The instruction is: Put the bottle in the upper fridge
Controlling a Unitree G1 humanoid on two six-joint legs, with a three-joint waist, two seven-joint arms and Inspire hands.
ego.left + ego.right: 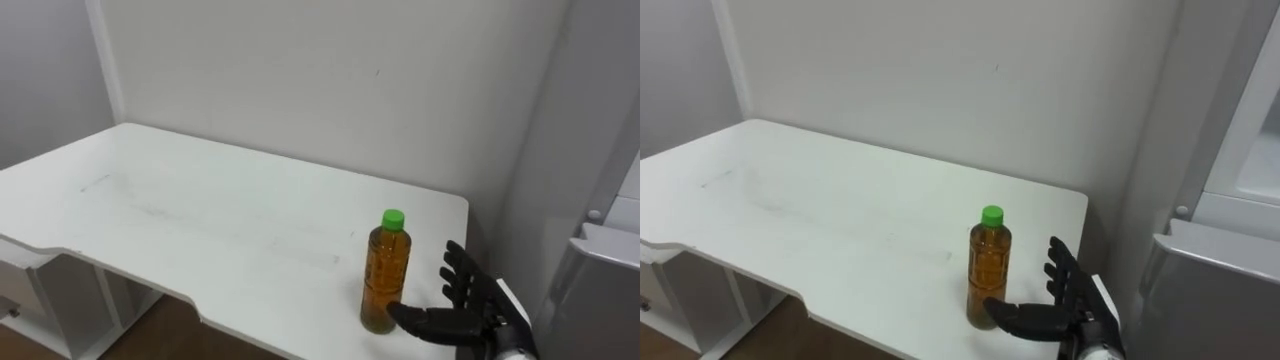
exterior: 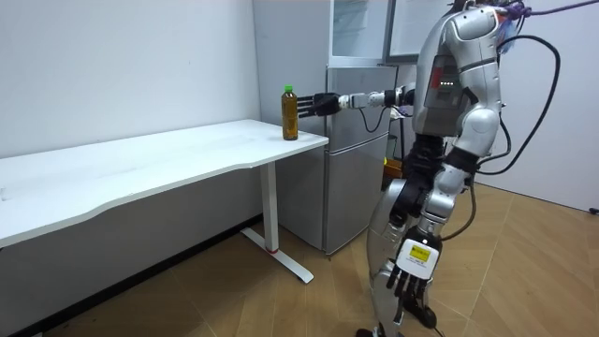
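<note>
Bottle: a clear bottle [image 1: 386, 272] of amber drink with a green cap stands upright on the table [image 1: 200, 220], at the right-hand end near the front corner, on the side closest to the fridge [image 2: 356, 140].
Right robot hand: the dark right robot hand [image 1: 475, 315] is held just beside the bottle. Its fingers are straight and spread apart, pointing level. The thumb reaches across in front of the bottle's base.
Hard to tell: whether the thumb tip touches the bottle or only overlaps it. Nothing is curled round the bottle.
Left robot hand: in the room view the left robot hand [image 2: 410, 281] hangs low by the robot's leg, fingers loose and pointing down.
Robot: it stands upright on the wooden floor near the table's end and the fridge, right arm stretched out level toward the bottle.
Fridge: grey, just beside the table's end. Its upper part is cut off by the top edge of the room view, and the eye views catch just a slice of it at their right edge.
</note>
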